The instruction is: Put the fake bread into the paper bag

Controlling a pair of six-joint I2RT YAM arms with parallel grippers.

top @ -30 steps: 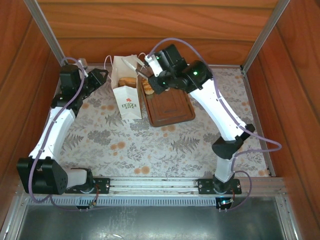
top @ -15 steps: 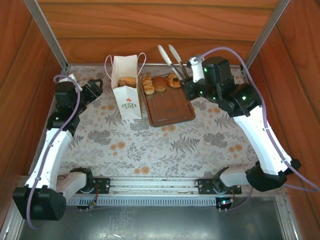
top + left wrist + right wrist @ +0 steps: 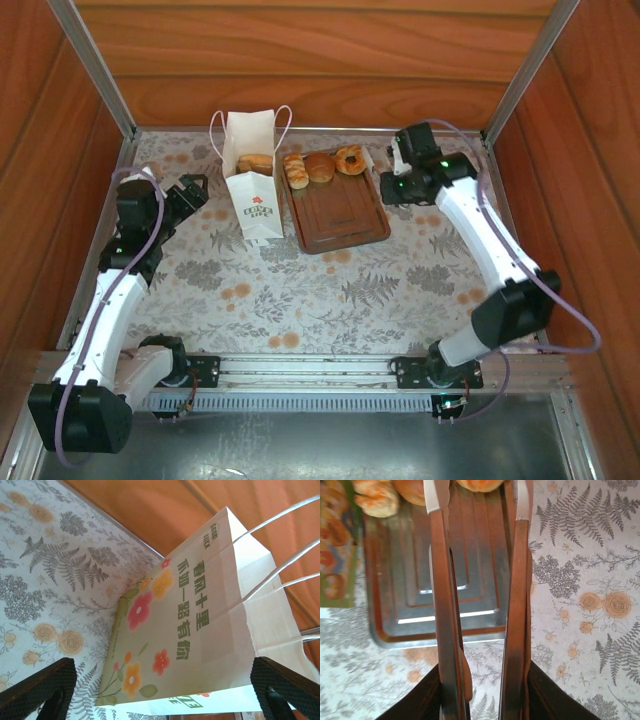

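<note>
**Backing off: one bread in the bag, three left on the tray**

Swinging clear now. Your right gripper (image 3: pixel 398 168) was reaching over the bag (image 3: pixel 252 195) a second ago, and it has pulled back to the upper right of the top view, just beside the tray (image 3: pixel 345 228). It is still pinching the tongs (image 3: pixel 440 590). Their two arms stand apart with nothing between the white tips, so I read that delivery as finished.

Your left gripper (image 3: pixel 188 190) has changed too. It sat up against the bag's left side, and now it has dropped back toward the left of the frame with its fingers (image 3: pixel 40 692) spread wide. The bag is standing by itself, upright, mouth open.

From above you get the count. One bread (image 3: pixel 257 162) sits in the bag's mouth. Three more line the tray's far edge, the rightmost a donut (image 3: pixel 350 160). The job looks early, with another pick due.

The left wrist view gives you what the top view can't: the bag's side face, with green lettering and printed flowers, lying between your two open fingers. It comes close to the finger at lower right, but I can't tell if they touch.

The right wrist view looks along the tongs. Their tips point at the top of the frame, where the tray's bread sits, and the middle of the tray is bare. You're lined up for the next piece. Mind the unsupported bag when you come back over it.
</note>
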